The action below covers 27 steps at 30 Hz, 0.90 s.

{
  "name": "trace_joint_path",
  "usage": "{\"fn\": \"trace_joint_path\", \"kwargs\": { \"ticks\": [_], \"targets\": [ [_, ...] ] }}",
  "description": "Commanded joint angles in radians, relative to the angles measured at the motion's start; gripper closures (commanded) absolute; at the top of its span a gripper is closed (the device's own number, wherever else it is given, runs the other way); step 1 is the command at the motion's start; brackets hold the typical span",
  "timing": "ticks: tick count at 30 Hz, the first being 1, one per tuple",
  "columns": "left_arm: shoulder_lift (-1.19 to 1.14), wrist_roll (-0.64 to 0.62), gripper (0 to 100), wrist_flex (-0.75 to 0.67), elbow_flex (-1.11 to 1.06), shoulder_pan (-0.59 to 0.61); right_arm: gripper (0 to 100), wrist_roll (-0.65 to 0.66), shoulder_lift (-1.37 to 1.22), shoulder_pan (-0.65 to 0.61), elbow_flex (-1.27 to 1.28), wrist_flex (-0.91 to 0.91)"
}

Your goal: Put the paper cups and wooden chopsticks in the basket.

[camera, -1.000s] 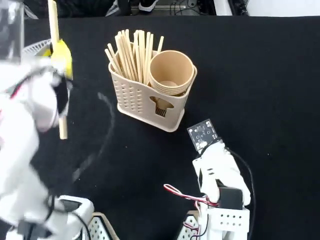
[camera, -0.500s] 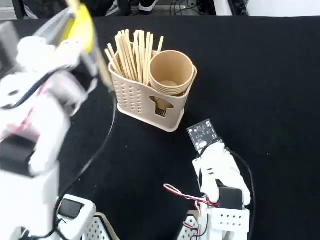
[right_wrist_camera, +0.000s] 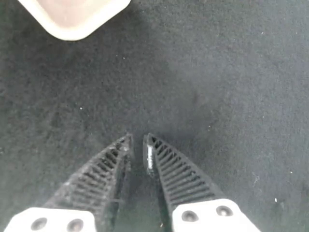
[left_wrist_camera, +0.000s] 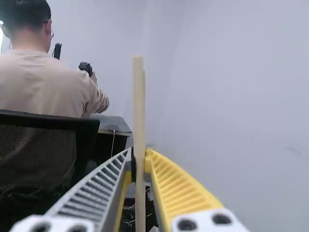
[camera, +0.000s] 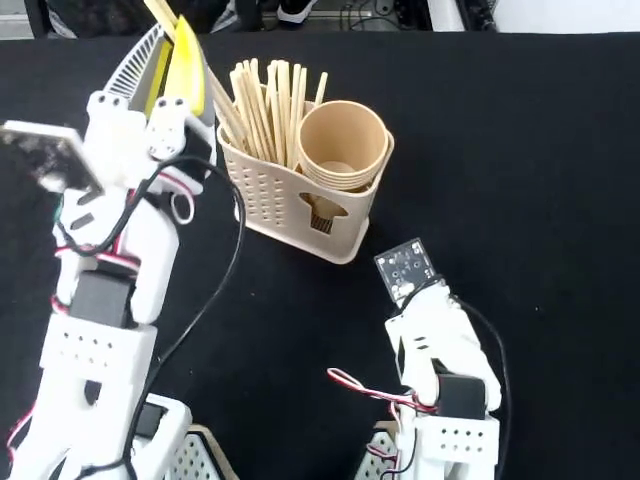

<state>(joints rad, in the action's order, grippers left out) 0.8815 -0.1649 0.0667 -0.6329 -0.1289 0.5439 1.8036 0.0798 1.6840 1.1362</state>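
My left gripper [camera: 172,48] pinches two chopsticks [left_wrist_camera: 139,111], their length running across my fingers, just beside the basket [camera: 285,205], which lies toward my right; my right gripper [right_wrist_camera: 137,141] is nearly closed, empty

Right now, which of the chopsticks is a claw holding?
The two chopsticks clamped in the left claw, up beside the basket. All the other chopsticks stand bundled inside it, next to the paper cups.
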Motion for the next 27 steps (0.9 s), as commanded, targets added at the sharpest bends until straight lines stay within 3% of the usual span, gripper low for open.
{"fn": "trace_joint_path", "kwargs": {
  "ticks": [1, 7, 15, 21, 27],
  "targets": [
    [-0.071, -0.012, 97, -0.017, 0.012, 0.012, 94.6, 0.003, 0.071, -0.006, -0.005, -0.017],
    [-0.232, -0.014, 97, -0.123, 0.015, 0.036, 94.6, 0.003, 0.071, -0.006, -0.005, -0.017],
    [-0.361, -0.014, 97, -0.095, 0.031, 0.054, 94.6, 0.003, 0.071, -0.006, -0.007, -0.017],
    [-0.361, -0.012, 88, 0.161, 0.079, -0.022, 94.6, 0.003, 0.071, -0.006, -0.007, -0.017],
    [-0.362, -0.005, 83, 0.557, 0.188, -0.036, 94.6, 0.003, 0.071, -0.006, -0.007, -0.017]
  ]
}}
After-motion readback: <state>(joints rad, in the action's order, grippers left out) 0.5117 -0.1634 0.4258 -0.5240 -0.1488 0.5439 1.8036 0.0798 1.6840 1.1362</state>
